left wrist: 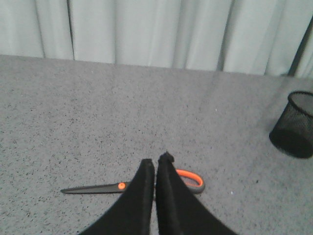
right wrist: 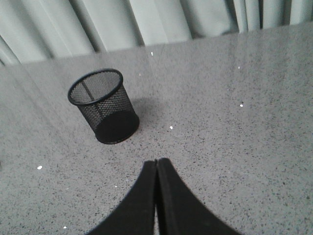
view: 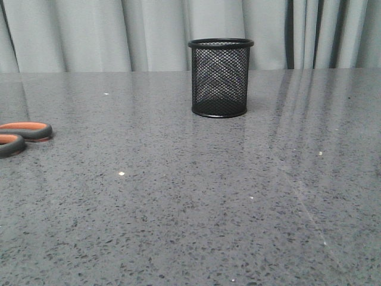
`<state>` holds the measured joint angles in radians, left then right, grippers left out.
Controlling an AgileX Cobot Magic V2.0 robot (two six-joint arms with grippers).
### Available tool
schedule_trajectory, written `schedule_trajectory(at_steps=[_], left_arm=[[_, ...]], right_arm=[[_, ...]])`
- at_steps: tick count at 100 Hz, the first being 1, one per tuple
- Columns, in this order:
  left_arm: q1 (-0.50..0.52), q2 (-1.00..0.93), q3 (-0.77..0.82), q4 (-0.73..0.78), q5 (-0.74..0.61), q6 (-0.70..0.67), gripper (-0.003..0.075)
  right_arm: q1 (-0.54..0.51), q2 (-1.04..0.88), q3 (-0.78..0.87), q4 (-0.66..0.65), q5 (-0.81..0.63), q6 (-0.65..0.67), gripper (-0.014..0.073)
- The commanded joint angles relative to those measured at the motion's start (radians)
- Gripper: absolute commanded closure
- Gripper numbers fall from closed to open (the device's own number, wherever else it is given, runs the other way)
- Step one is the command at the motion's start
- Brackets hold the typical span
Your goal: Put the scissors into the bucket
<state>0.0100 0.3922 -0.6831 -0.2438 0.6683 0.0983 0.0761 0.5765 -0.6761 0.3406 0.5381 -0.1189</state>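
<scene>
The scissors point(left wrist: 98, 188) lie flat on the grey table, dark blades with an orange pivot and orange-lined loops. In the front view only their handles point(view: 24, 132) show at the far left edge. My left gripper point(left wrist: 155, 162) is shut and empty, raised over the scissors' middle and hiding part of the handles. The bucket point(view: 219, 77), a black wire-mesh cup, stands upright at the table's back centre. It also shows in the left wrist view point(left wrist: 294, 124) and the right wrist view point(right wrist: 103, 106). My right gripper point(right wrist: 156, 161) is shut and empty, short of the bucket. Neither gripper shows in the front view.
The grey speckled table point(view: 190, 202) carries nothing else. Pale curtains point(view: 149, 33) hang along its far edge.
</scene>
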Motion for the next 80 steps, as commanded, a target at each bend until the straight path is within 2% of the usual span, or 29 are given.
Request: schedule_trajectory(at_steps=[1,21,33,42,50,57,62,67,80], left_arm=[[0.002,0.111,-0.119,-0.007,0.054,0.051,0.074],[0.002,0.258,-0.221,-0.06,0.14,0.099,0.0738],[0.002,0.298,-0.233,-0.167,0.14,0.235,0.0717],[0.002,0.314,-0.235,-0.233,0.138,0.296,0.0615],[0.002,0.329,-0.235,-0.251,0.136,0.298,0.0455],[0.002,0.337,-0.235,-0.258,0.136,0.301,0.0318],[0.002,0.341,-0.235,-0.263,0.138,0.316,0.0262],[0.002,0.347,-0.237,-0.265,0.141,0.317,0.0255],[0.002,0.385,-0.256,-0.266,0.187,0.373,0.0309]], right_arm=[[-0.005,0.096,-0.105,-0.014,0.009,-0.002,0.0645],[-0.005,0.182,-0.159,-0.02,0.05,-0.038,0.0633],[-0.005,0.188,-0.161,-0.02,0.048,-0.064,0.0518],[-0.005,0.188,-0.171,-0.02,0.05,-0.064,0.0347],[-0.005,0.19,-0.181,-0.02,0.05,-0.064,0.0182],[-0.005,0.195,-0.191,-0.02,0.06,-0.072,0.014],[-0.005,0.195,-0.196,-0.02,0.062,-0.083,0.0146],[-0.005,0.195,-0.197,-0.02,0.06,-0.083,0.0148],[-0.005,0.195,-0.197,-0.02,0.06,-0.09,0.0148]])
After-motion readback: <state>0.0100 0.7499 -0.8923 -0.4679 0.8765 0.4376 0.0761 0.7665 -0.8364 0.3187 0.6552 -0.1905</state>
